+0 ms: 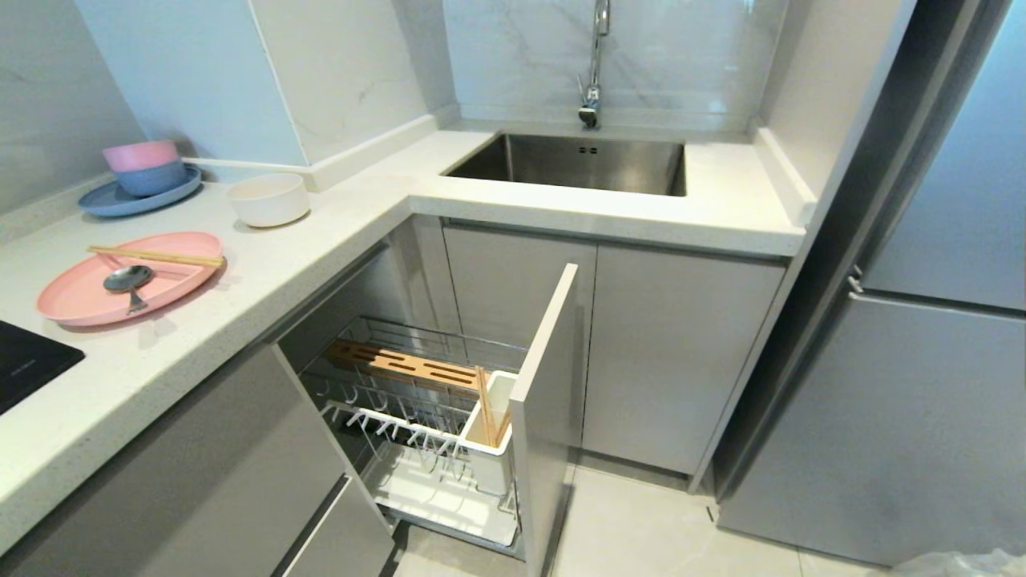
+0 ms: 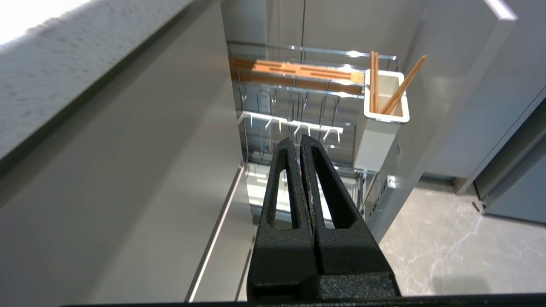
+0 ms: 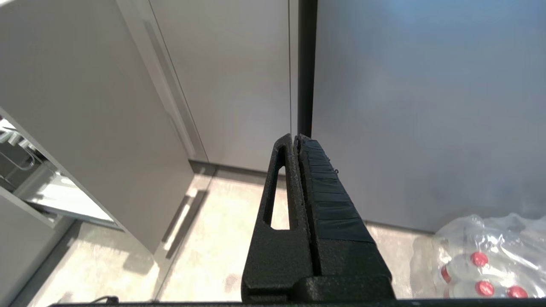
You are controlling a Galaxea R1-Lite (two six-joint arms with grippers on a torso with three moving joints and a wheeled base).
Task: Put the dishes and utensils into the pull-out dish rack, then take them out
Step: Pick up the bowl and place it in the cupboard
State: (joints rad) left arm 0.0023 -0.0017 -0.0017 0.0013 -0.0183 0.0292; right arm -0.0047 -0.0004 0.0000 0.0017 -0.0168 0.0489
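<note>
A: Where's the rack?

B: The rack (image 1: 425,417) is pulled out under the counter (image 1: 264,264), its grey front panel (image 1: 545,377) standing upright. The wooden strip (image 1: 401,365) runs along the back, and the white cup (image 1: 490,425) sits against the panel. Wooden sticks (image 1: 486,413) stand in that cup; the left wrist view shows three, I think, one leaning.

A: And the dishes?

B: On the counter. The pink plate (image 1: 80,296) lies at the left, with the chopsticks (image 1: 156,256) laid across its far edge and the spoon (image 1: 128,280) resting on it. The white bowl (image 1: 268,199) stands apart, farther back. To its left a blue plate (image 1: 104,204) carries a stacked blue and pink bowl (image 1: 143,166).

A: The claws?

B: Neither shows from the head. The left gripper (image 2: 297,143) has its fingers pressed together, holding nothing, and hangs in front of the rack. The right gripper (image 3: 295,140) is likewise closed and empty, pointing at the grey cabinet doors (image 3: 222,76) and the fridge (image 3: 426,106), with wrapped bottles (image 3: 482,264) on the floor nearby.
</note>
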